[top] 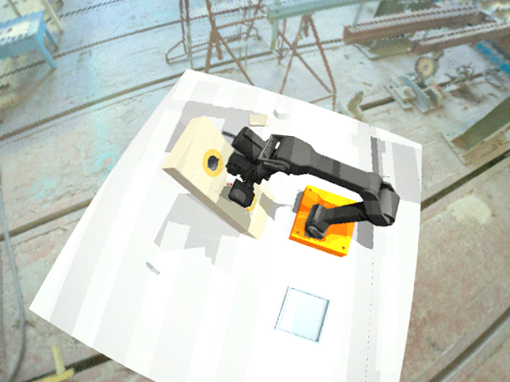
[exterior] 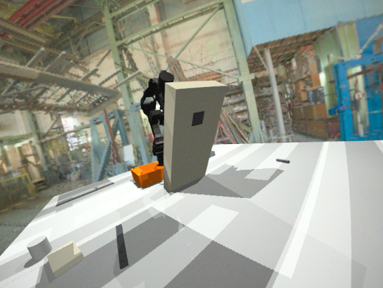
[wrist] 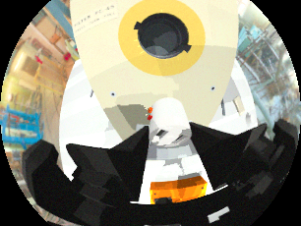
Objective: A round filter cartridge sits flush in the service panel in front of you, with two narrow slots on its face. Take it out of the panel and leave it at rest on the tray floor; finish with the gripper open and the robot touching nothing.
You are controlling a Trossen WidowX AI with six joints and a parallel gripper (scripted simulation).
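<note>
The cream service panel (top: 190,144) (exterior: 188,141) (wrist: 98,15) stands on the table. Its yellow-ringed socket (top: 213,162) (wrist: 162,33) is a dark, empty hole with notches. In the wrist view my gripper (wrist: 167,128) is shut on the white round filter cartridge (wrist: 169,113), held a little in front of the panel's lower face. In the top view the gripper (top: 235,185) is close to the panel, below and right of the socket. In the exterior view the panel hides the gripper and the cartridge. The pale tray (top: 302,314) lies flat near the table's front.
The arm stands on an orange base (top: 322,239) (exterior: 145,175) (wrist: 178,192). A small cylinder (top: 280,113) (exterior: 39,247) and a beige block (top: 258,119) (exterior: 64,258) lie in front of the panel in the exterior view. A dark bar (top: 152,268) (exterior: 121,245) lies on the table.
</note>
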